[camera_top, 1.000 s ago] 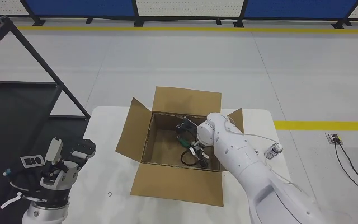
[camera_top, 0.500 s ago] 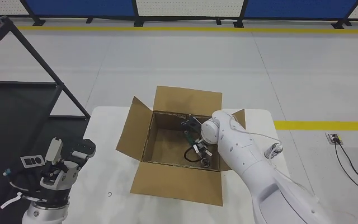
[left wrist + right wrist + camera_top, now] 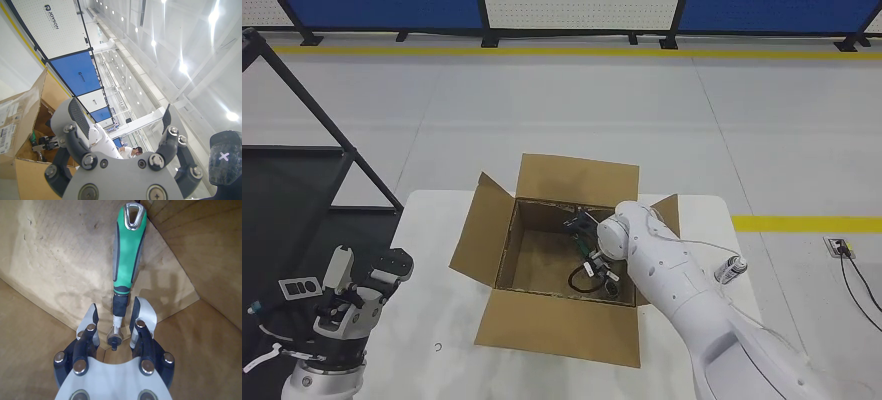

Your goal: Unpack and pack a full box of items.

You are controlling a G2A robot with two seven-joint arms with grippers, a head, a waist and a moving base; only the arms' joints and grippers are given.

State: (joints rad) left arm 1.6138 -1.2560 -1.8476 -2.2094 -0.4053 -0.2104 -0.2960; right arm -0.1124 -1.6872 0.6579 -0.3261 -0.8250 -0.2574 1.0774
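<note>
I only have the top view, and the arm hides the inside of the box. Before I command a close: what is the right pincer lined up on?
Observer: A ratchet wrench with a green handle, lying on the floor of the cardboard box.
Operator: Has it gripped yet?
Observer: No. The right pincer is open, with one finger on each side of the black neck below the handle and a gap on both sides.
Operator: And the other arm, is it carrying anything?
Observer: The left pincer is open and empty, pointing up toward the ceiling lights.
</note>
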